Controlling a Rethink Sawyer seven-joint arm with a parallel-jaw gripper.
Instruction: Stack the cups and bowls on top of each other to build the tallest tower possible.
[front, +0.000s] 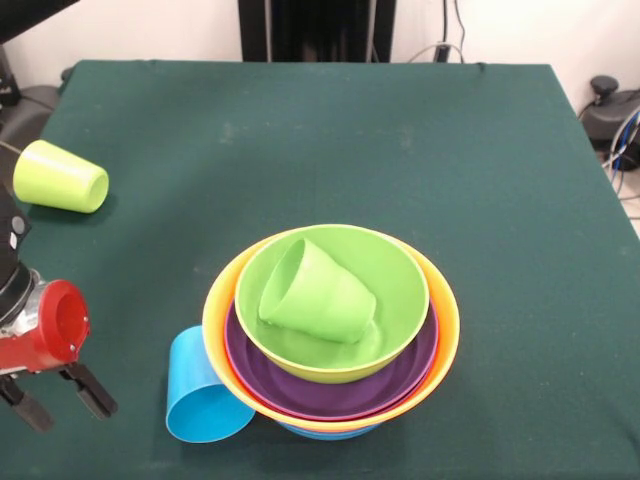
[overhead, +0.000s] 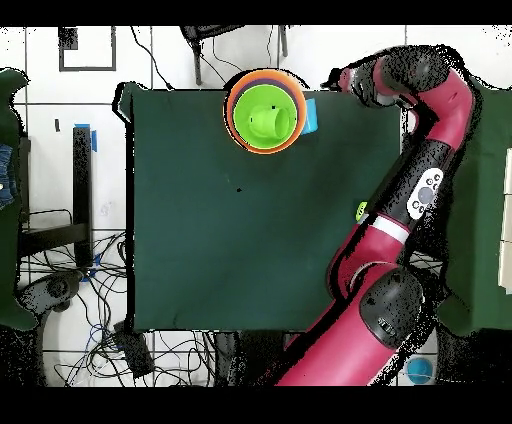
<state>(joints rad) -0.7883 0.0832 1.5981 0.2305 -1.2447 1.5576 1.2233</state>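
Note:
The tower (front: 331, 330) stands near the table's front edge. A big orange bowl (front: 218, 330) is outermost, with a purple bowl (front: 330, 385) and then a green bowl (front: 390, 285) nested in it. A ridged green cup (front: 315, 295) lies on its side inside the green bowl. A blue bowl (front: 330, 432) peeks out underneath. A sky blue cup (front: 200, 392) lies on its side against the stack's left. A yellow-green cup (front: 60, 177) lies tipped over at the far left. My gripper (front: 57, 398) hangs open and empty, left of the blue cup. From overhead, the tower (overhead: 265, 110) sits at the table's top edge.
The green table (front: 320, 140) has its left edge close to the yellow-green cup and the gripper. The red arm (overhead: 430, 170) runs along the table's right side in the overhead view. Cables and gear lie beyond the table's right edge (front: 620, 120).

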